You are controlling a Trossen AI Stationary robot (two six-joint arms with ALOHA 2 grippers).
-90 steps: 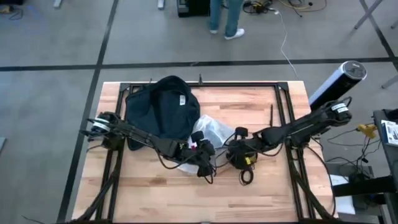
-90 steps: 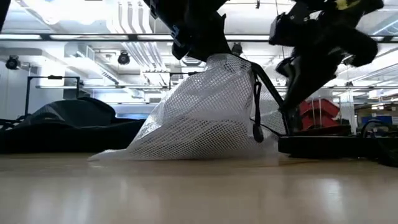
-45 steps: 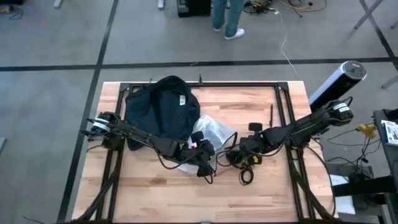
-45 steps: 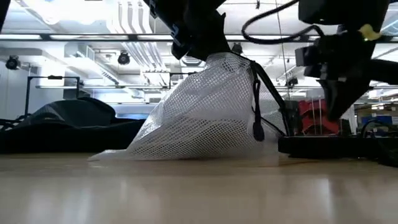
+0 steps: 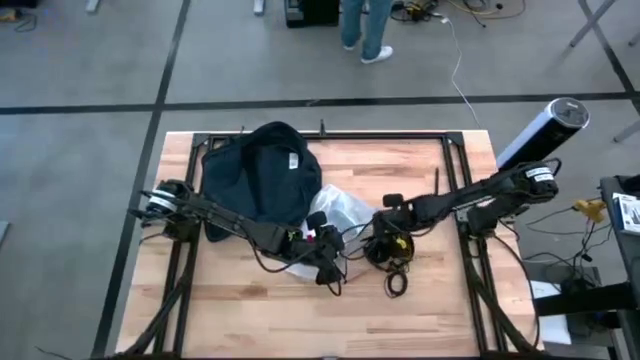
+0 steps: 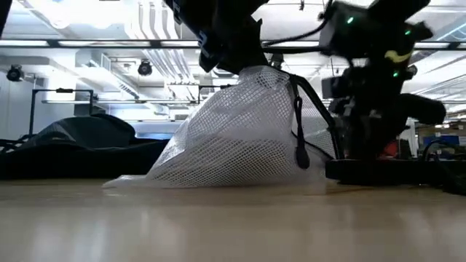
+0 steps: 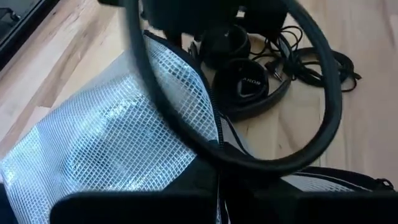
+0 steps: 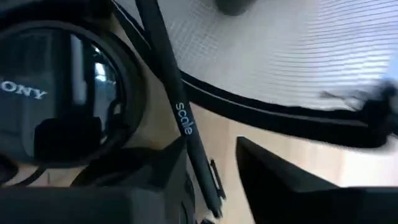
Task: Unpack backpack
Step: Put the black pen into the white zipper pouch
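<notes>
The dark navy backpack (image 5: pixel 262 175) lies slumped at the table's far left. Beside it a white mesh pouch (image 5: pixel 342 208) is held up like a tent by my left gripper (image 5: pixel 322 250), which is shut on it. Black headphones (image 5: pixel 385 250) with cables lie flat on the table to the pouch's right. My right gripper (image 8: pixel 214 155) hangs open just above the table between the pouch and the headphones. A thin black strap (image 8: pixel 180 118) runs through the gap between its fingers; I cannot tell whether it touches them. My left gripper holds the mesh pouch by its black-bound edge (image 7: pixel 214 140), coming at it from above. Its own body hides the exact place of contact. The pouch (image 6: pixel 240 124) peaks under the fingers and slopes down, with its lower edge (image 6: pixel 211 180) on the table.
A black frame (image 5: pixel 455 165) runs along the table's edges. A grey cylinder (image 5: pixel 540 130) stands off the far right corner. A person (image 5: pixel 362 25) stands on the floor beyond the table. Bare wood shows along the near edge (image 5: pixel 330 320).
My right gripper has moved a little away from the pouch, toward the headphones. It rose on the way and has come down again. The headphones stay on the table. The pouch stays held up.
</notes>
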